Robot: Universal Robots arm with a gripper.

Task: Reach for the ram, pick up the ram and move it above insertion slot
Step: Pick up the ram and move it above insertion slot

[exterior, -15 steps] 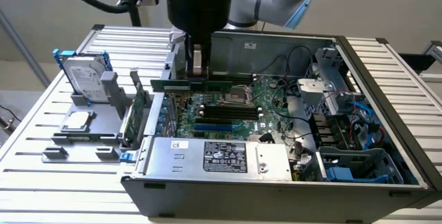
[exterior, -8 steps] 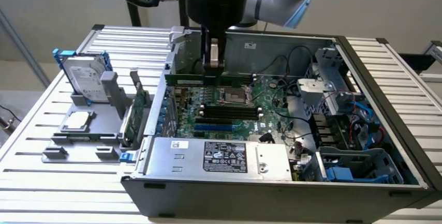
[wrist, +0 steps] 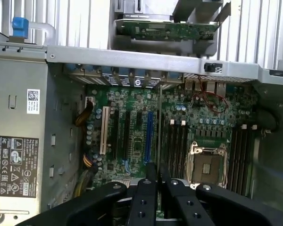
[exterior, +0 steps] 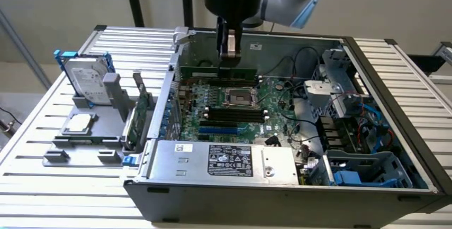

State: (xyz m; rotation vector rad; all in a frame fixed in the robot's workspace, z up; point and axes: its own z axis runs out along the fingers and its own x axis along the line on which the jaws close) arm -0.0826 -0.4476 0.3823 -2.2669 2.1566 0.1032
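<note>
Pickup was done: my gripper point(exterior: 229, 54) had its jaws pinched nearly closed on the ram point(exterior: 217, 74), held edge-down inside the case, just behind the CPU socket point(exterior: 238, 98). It wasn't over the insertion slot point(exterior: 227, 113) yet; that sat on the socket's near side. Open room above the motherboard point(exterior: 272, 113), and the case wall point(exterior: 282, 43) stood well behind.

exterior high oblique, wrist downward, motherboard point(exterior: 233, 102) shared

White and black labels point(exterior: 229, 161) with symbols sit on the power supply housing point(exterior: 279, 165) beside the motherboard point(exterior: 233, 110); their print cannot be read.
</note>
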